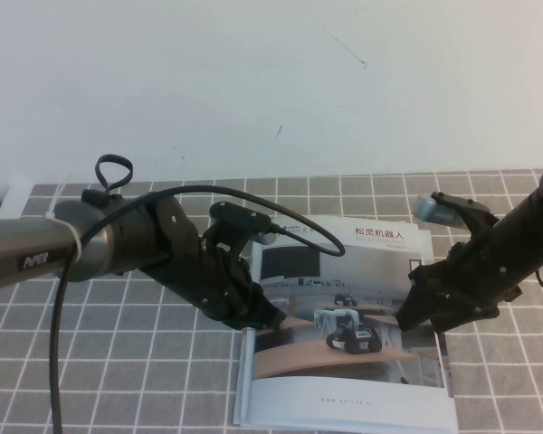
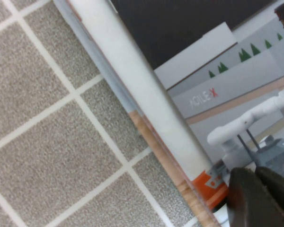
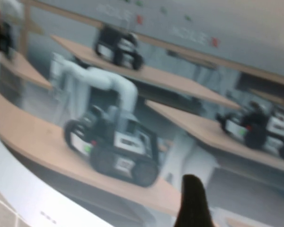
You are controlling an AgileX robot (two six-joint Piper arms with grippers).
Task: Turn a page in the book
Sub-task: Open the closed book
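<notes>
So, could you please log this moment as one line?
thin white softcover book: closed | left gripper: at spine edge | right gripper: over cover's right side

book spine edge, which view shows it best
The left wrist view: the book spine runs close-up across the tiled mat, left hand beside it. The high view shows it partly hidden by the left hand. The right wrist view shows only cover photo, right hand over it.

"PiPER" on the left arm point(image 1: 36, 262); the page point(image 1: 344, 307) shows "AGILE·X" (Chinese title above).
</notes>
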